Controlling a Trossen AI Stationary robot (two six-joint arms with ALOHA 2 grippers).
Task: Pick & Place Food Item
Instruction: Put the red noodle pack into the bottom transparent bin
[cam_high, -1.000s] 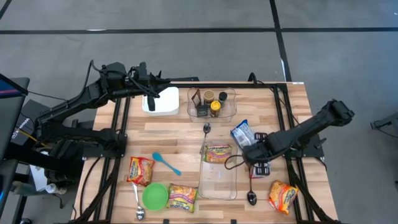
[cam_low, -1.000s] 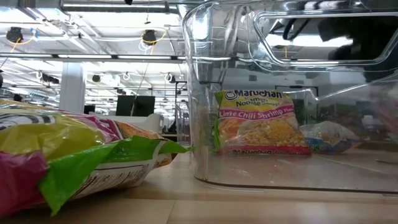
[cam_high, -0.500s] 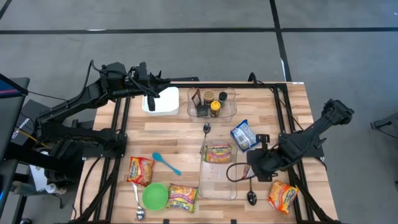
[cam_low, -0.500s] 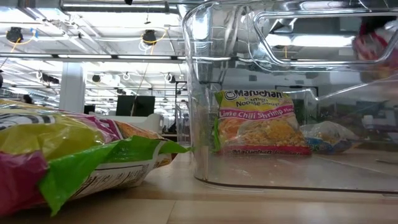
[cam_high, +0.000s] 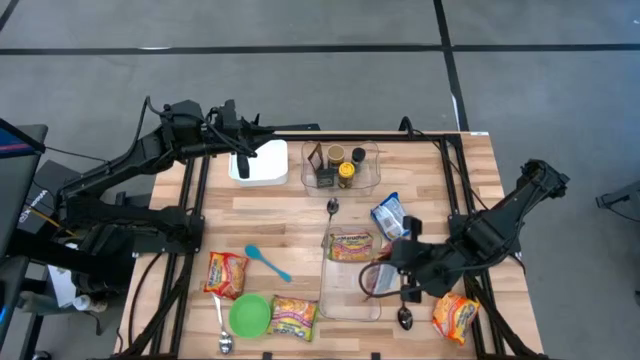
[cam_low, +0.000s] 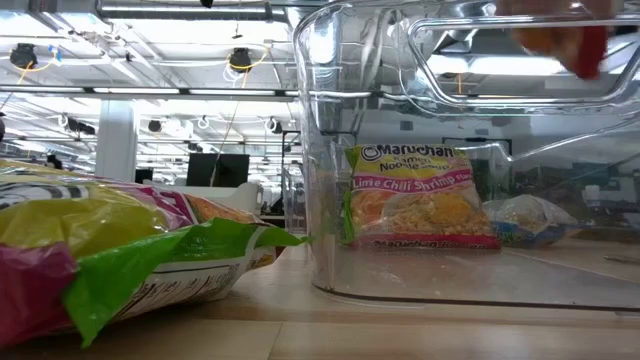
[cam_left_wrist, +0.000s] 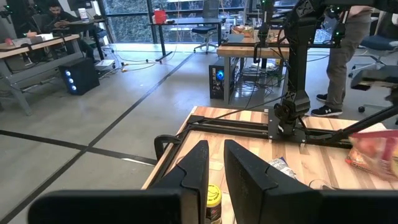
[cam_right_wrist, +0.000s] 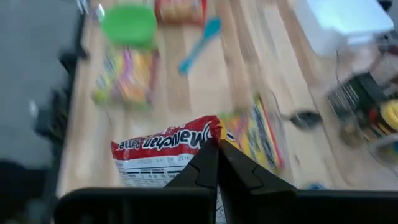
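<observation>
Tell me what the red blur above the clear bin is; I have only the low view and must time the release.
Observer: A ramen packet, clamped in the right gripper.
Operator: Is it over the bin?
Observer: Seen from above, it hangs at the clear bin's right rim, apart from the lime packet lying inside.
Operator: And the other arm?
Observer: The left gripper waits at the table's far-left corner, by the white container.

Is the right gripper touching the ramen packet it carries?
Touching. The right wrist view shows the right gripper fingers shut on the ramen packet's edge.
</observation>
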